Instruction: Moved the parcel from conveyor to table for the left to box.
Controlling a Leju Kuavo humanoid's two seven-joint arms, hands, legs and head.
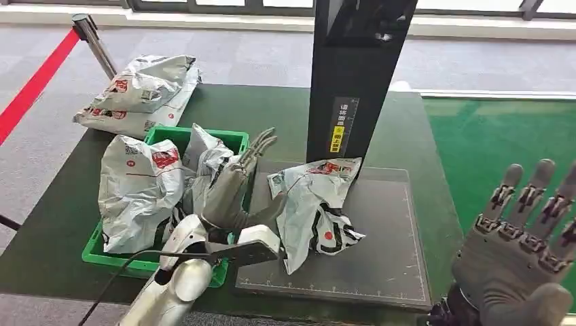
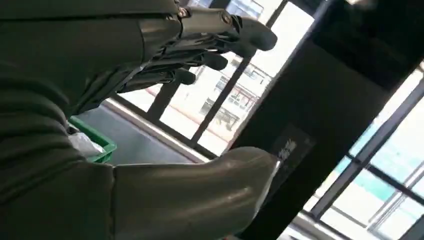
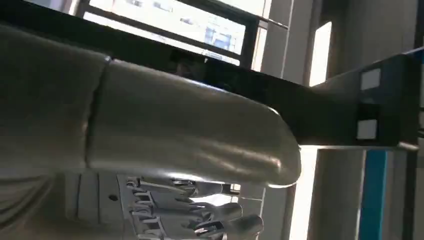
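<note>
Black upright post (image 1: pixel 356 75), red barrier belt (image 1: pixel 34 85) on metal stanchion (image 1: pixel 94 44), grey carpet floor (image 1: pixel 258 58)

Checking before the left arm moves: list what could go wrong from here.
The left robot hand hovers open beside the parcel on the grey mat; a sideways reach might push it instead of gripping it. The green bin is already heaped with parcels, so another may slide off.
</note>
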